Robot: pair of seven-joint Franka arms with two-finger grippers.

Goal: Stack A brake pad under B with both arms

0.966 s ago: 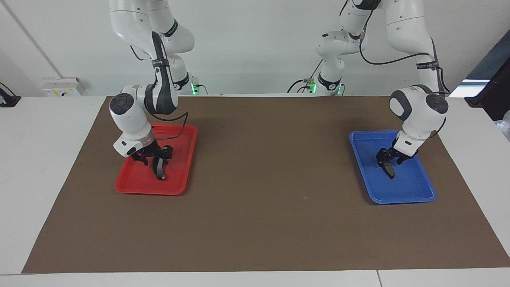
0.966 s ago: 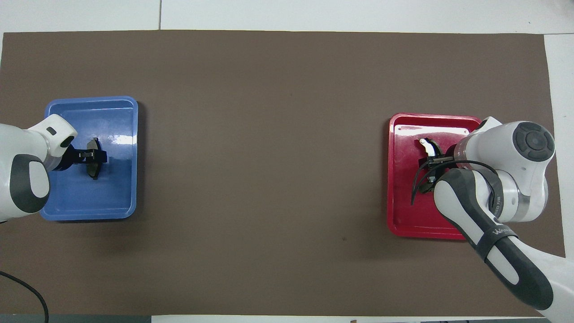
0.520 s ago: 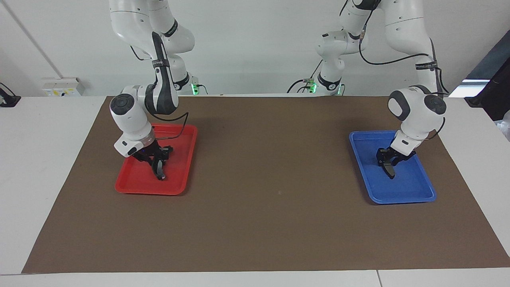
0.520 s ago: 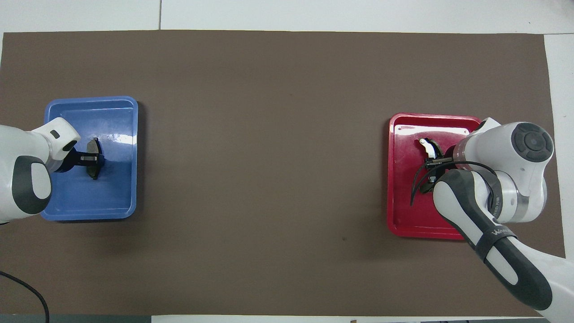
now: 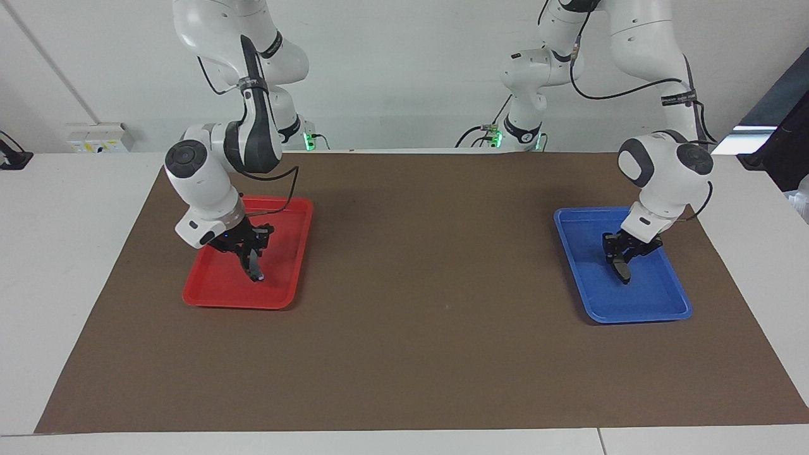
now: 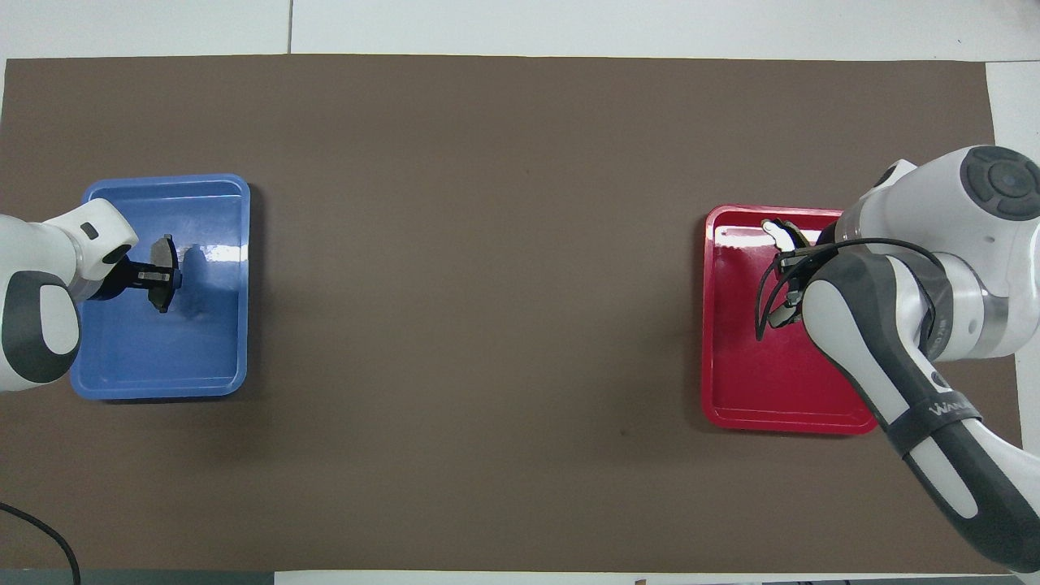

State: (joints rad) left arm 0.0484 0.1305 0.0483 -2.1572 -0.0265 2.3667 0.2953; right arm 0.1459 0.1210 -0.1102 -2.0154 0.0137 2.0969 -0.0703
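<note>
The A brake pad (image 5: 624, 270) (image 6: 165, 272), short and plain dark grey, hangs a little above the blue tray (image 5: 657, 303) (image 6: 203, 357) with my left gripper (image 5: 622, 260) (image 6: 153, 276) shut on it. B (image 5: 255, 268) (image 6: 778, 234), the longer black crescent with a light grey strip, hangs edge-down just above the red tray (image 5: 215, 291) (image 6: 747, 390). My right gripper (image 5: 251, 256) (image 6: 790, 262) is shut on B. In the overhead view the right arm hides most of B.
Both trays lie on a brown mat (image 5: 442, 284) that covers the table, the blue one at the left arm's end and the red one at the right arm's end. A wide stretch of bare mat lies between the trays.
Both grippers have closed on their pads and risen, lifting each pad off its tray floor. The right wrist has swung up and toward the table's outer edge.
</note>
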